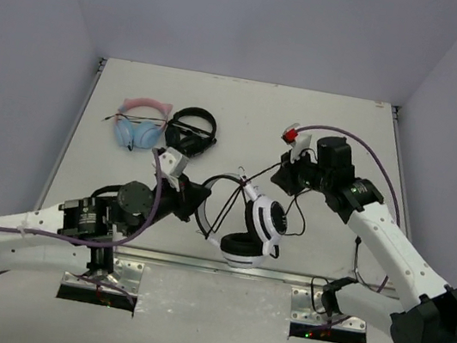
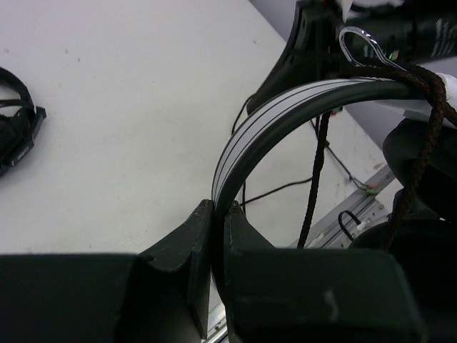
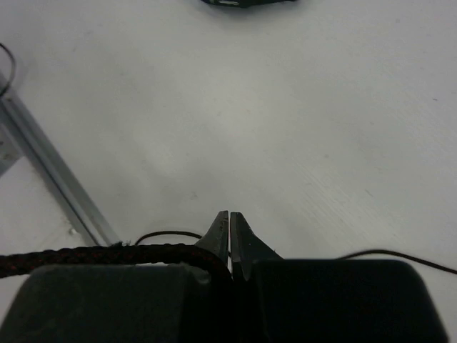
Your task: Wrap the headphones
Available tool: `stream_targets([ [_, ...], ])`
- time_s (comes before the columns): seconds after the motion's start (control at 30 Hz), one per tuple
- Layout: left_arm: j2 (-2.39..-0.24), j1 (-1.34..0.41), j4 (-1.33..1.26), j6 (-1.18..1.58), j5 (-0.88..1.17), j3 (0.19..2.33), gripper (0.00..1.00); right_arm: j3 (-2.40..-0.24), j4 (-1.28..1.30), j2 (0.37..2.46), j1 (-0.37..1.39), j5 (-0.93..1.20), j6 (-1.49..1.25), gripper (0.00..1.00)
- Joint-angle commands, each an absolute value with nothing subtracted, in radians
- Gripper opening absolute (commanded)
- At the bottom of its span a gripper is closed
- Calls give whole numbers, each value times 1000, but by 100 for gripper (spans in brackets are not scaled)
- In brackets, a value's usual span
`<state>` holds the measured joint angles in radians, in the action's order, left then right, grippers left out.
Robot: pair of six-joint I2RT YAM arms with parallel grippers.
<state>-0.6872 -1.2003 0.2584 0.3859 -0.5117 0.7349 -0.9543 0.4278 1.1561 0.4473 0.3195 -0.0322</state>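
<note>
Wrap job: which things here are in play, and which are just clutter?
In play:
white headphones, clamped in left gripper
their cable, pinched by right gripper

Lying about:
cat-ear pair
black pair
Both sit at the back, left of centre.

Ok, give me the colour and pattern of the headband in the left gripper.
White headband with thin black lengthwise stripes; clearest in the left wrist view.
</note>
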Motion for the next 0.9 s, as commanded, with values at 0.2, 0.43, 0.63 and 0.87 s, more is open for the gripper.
stream_targets([
  [0.2,-681,-1215,-127,342,-545,955,0,-551,-402,1029,509,749,-548,20],
  [0.43,-931,-1215,-5,335,-846,1369,1,-410,-909,1208,702,658,-682,11],
  [0.63,-1188,-1213,-46,131,-1260,1647,0,-282,-1271,1364,808,646,-825,4],
  [0.87,-1459,-1060,65,-48,-1339,1989,0,-199,-1154,1217,991,519,-706,1],
])
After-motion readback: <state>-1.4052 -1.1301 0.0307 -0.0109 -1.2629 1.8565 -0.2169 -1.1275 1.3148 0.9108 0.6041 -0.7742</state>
